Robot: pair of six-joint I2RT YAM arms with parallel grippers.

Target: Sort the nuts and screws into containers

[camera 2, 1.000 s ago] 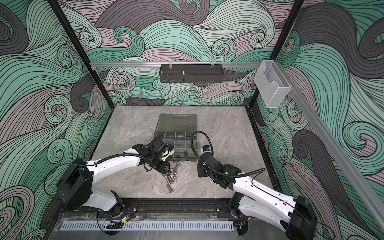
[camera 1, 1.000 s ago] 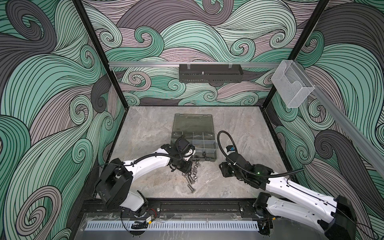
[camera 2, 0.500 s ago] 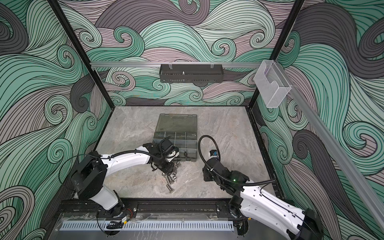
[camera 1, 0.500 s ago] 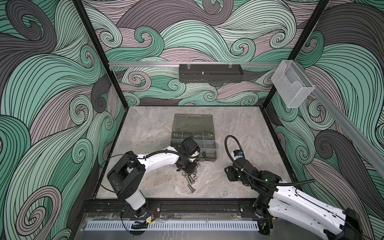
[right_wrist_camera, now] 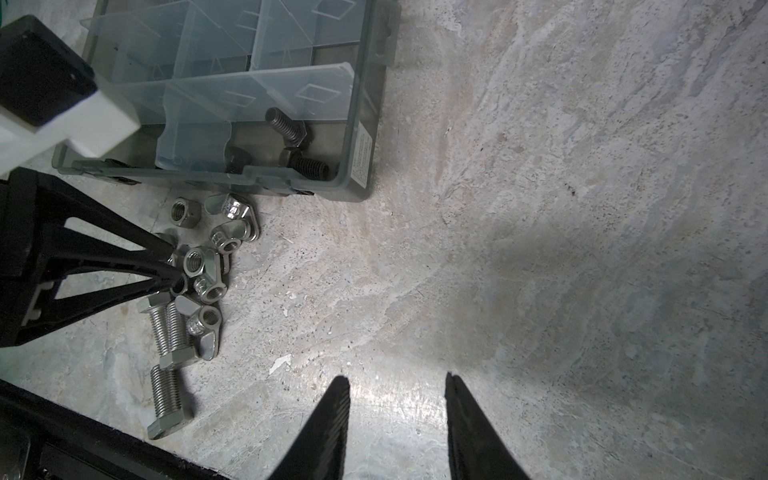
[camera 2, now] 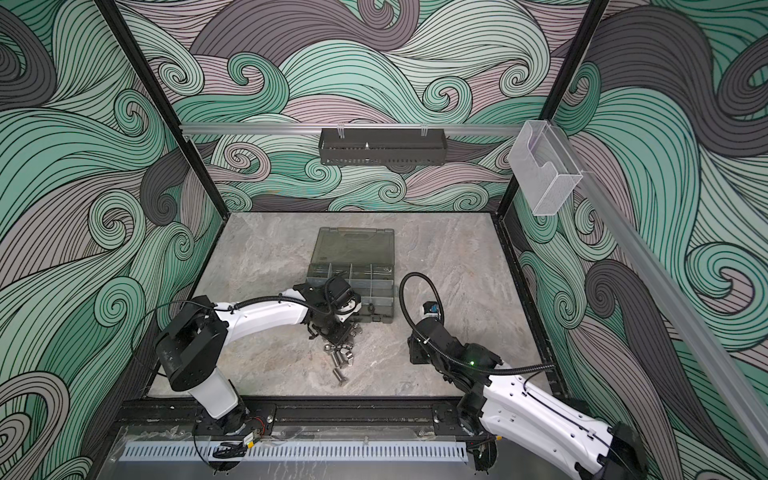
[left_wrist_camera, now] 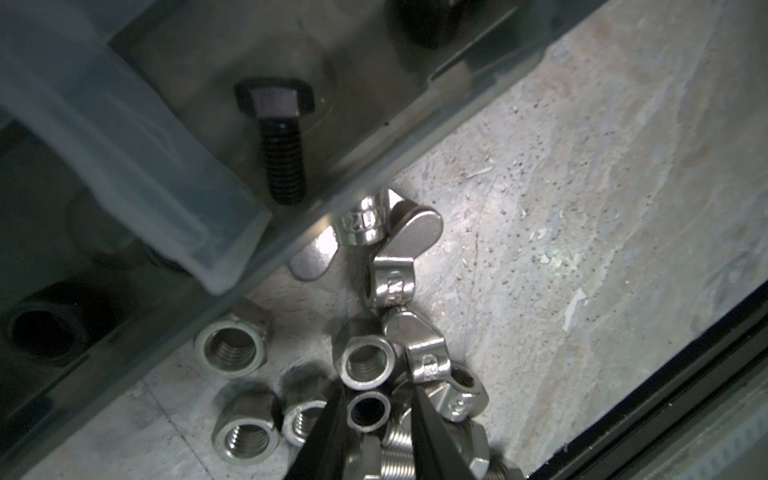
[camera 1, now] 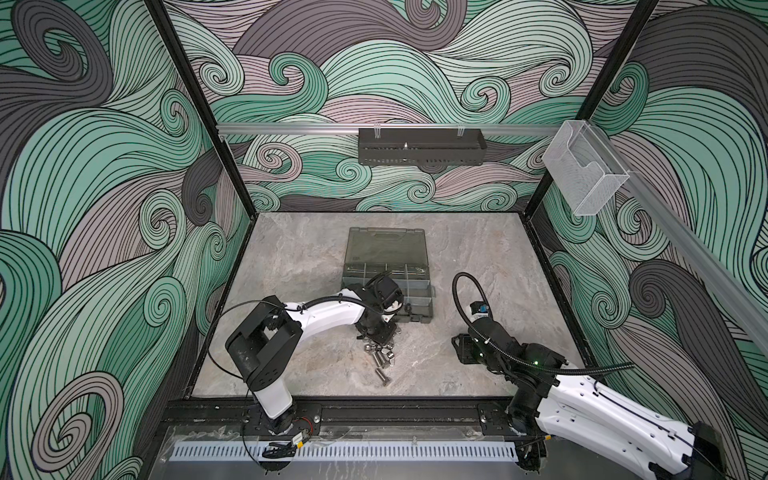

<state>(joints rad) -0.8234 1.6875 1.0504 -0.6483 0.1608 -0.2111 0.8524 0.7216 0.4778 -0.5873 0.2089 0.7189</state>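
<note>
Left fingers (left_wrist_camera: 328,440): narrowly spread, straddling small silver hex nut (left_wrist_camera: 369,411).
Right fingers (right_wrist_camera: 328,432): spread over grey marbled surface (right_wrist_camera: 540,208).
Silver nuts and screws (right_wrist_camera: 195,266): heaped near surface's front edge, just beside smoky-grey organiser case (right_wrist_camera: 359,166).

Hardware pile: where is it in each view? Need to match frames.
Top view: hardware pile on the table, below picture centre, just in front of the organiser case.
Top view: pile in the same place, slightly further left.
Left wrist: pile close up, around the left pincer, beside the case.
Right wrist: pile beside the case, left pincer reaching into it.
Shared landmark: the case's front wall.
</note>
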